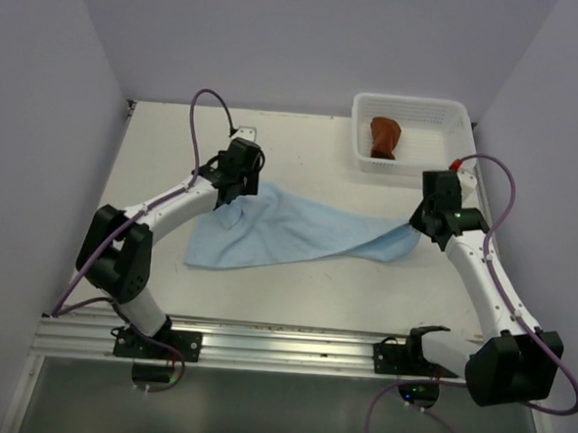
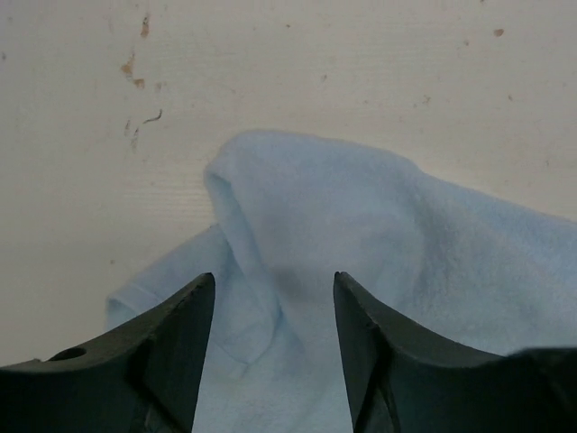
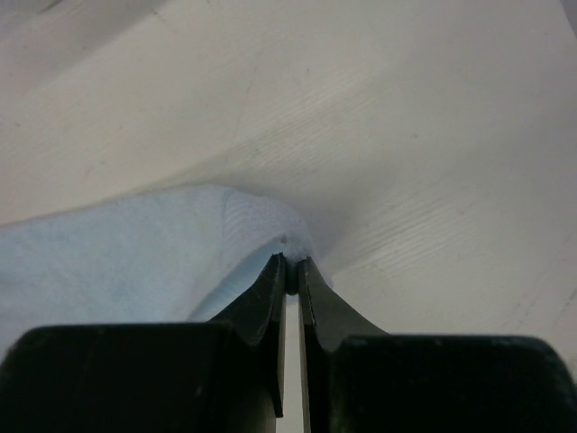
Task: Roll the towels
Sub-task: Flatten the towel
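Presently the light blue soft cloth towel [image 1: 288,231] lay unrolled and mostly flat on the white table top [image 1: 155,159]. It was on the near side of the white plastic mesh basket [image 1: 411,99] and stretched away from it to the left. Its surface was rumpled, with several shallow creases. The right corner, the part closest to the basket, was drawn out to a point and rose slightly off the table. The far-left corner, well apart from the basket, stood up in a soft ridge.

The rust brown-red cloth towel [image 1: 383,137] sat inside the basket, toward its left half, bunched into a short bundle. Whether it was neatly rolled could not be told.

Right gripper [image 1: 415,226]: just in front of the basket. Its dark fingers [image 3: 270,298] were pressed almost together, pinching the pointed right corner of the blue towel. Only a thin slit showed between the jaws, and cloth spread away from the tips to the left.

Left gripper [image 1: 234,196]: well to the left of the basket, over the ridged far-left corner. Its fingers [image 2: 180,334] stood clearly apart at about a medium gap. The ridge of blue cloth ran up between them, and neither jaw was seen clamping it.

A metal rail [image 1: 281,342] carrying both arm bases ran along the table edge farthest from the basket.
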You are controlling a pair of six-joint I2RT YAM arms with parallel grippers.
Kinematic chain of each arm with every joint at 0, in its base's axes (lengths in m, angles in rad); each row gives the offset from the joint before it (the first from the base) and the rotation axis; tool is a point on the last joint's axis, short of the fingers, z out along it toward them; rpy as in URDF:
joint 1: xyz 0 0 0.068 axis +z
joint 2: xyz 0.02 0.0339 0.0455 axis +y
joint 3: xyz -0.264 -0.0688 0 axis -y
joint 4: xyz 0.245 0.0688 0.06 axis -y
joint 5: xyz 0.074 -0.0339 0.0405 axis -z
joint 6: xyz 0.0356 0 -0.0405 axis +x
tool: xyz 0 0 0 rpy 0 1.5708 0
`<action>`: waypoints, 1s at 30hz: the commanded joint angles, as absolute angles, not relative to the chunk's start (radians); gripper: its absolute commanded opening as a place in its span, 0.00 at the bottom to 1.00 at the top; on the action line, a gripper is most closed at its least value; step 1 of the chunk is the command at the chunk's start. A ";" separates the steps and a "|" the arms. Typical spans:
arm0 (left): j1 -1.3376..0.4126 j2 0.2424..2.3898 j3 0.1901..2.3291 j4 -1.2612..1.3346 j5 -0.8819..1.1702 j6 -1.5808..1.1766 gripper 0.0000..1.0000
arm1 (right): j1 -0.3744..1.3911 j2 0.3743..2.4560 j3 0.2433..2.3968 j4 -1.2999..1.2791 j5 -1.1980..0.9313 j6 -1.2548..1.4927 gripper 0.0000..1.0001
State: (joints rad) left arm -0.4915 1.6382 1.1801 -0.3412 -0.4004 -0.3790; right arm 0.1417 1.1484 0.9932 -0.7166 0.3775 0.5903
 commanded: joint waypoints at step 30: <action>-0.379 0.953 0.733 -0.706 -0.331 -0.910 0.68 | 0.061 1.239 1.000 -0.577 0.328 0.538 0.00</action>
State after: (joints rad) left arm -0.3817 0.9821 0.7498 -0.6151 -0.3012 -0.8085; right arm 0.0650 1.2522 0.9985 -0.6117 0.3458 0.5560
